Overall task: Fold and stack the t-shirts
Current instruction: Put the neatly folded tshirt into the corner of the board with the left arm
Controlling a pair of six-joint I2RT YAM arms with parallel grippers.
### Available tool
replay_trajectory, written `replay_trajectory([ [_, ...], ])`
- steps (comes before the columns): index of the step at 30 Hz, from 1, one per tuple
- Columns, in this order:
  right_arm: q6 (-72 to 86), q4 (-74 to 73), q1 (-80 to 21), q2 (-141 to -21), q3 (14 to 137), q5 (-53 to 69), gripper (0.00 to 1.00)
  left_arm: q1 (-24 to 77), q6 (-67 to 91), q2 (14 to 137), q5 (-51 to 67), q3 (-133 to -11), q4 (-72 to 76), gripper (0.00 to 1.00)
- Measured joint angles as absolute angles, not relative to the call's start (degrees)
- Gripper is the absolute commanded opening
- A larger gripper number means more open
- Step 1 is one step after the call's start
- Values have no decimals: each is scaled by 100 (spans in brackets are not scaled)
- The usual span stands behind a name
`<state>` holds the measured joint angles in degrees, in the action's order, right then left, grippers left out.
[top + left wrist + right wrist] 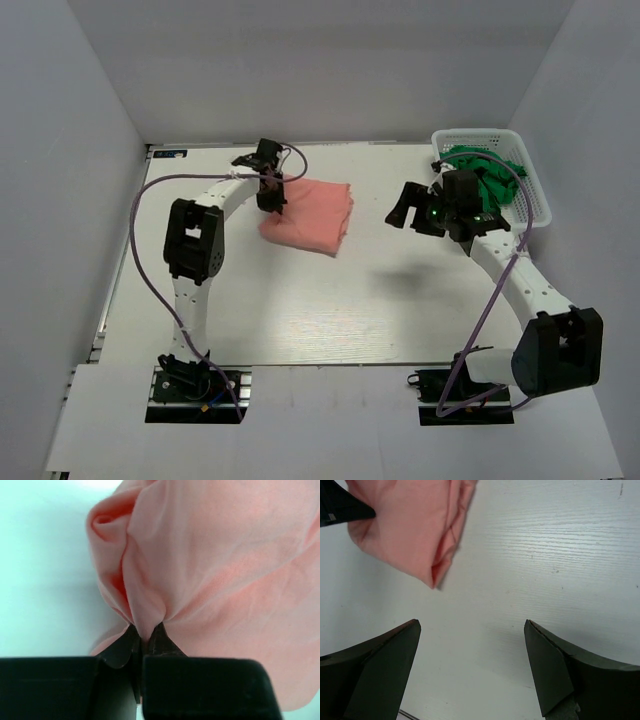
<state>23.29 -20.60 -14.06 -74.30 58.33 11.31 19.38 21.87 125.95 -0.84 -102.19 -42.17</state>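
Observation:
The salmon-pink shirt [308, 216] lies folded in a rough square on the table, left of centre. My left gripper [272, 195] is at its left edge, shut on a pinch of the pink cloth [210, 565], which bunches up between the fingertips [146, 632]. My right gripper [400, 212] is open and empty above bare table, right of the shirt; the shirt's near corner shows in the right wrist view [415, 525]. The bright green garment [487, 170] lies crumpled in the basket behind my right arm.
The white lattice basket [530, 185] stands at the back right corner of the table. White walls close in the table at the back and both sides. My right arm's shadow [410, 275] falls on the table's middle.

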Motion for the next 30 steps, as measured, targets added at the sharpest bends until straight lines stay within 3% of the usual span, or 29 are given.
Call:
replay_trajectory([
  [15, 2182, -2388, -1352, -7513, 6125, 910, 90, 69, 233, 12991, -1570, -11697, -4727, 0],
  [24, 2180, -2589, -1352, -7666, 6217, 932, 90, -683, -274, 13891, -1610, -13152, -4810, 0],
  [30, 2182, -2731, -1350, -7607, 6226, 843, 90, -1031, -390, 13946, -1472, -13220, -4724, 0],
])
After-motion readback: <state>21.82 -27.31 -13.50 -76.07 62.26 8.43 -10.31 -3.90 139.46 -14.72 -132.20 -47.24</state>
